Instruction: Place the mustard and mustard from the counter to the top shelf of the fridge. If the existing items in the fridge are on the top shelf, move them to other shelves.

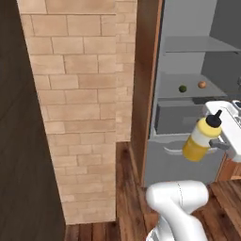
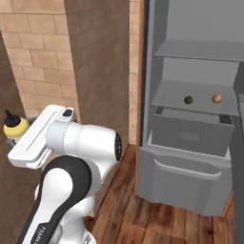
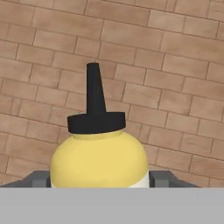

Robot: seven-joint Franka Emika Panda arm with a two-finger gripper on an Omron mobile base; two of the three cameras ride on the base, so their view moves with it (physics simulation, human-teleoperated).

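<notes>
Illumination is even and diffuse across all three rendered views; no distinct light source is identifiable. The brick wall (image 1: 84, 94) is brightly and uniformly lit, with mortar lines soft at this resolution. The fridge (image 2: 190, 119) interior reads as flat mid-grey, with mild darkening beneath each shelf and along the inner walls. The dark panel (image 1: 19, 141) at the left edge of the left base view is in deep shade with no visible detail. The robot arm (image 2: 71, 157) shows smooth shading and faint highlights, no hard glare. The mustard bottle (image 3: 99, 159) is sharp in the hand view, with a soft gradient. No edge distortion is apparent.
</notes>
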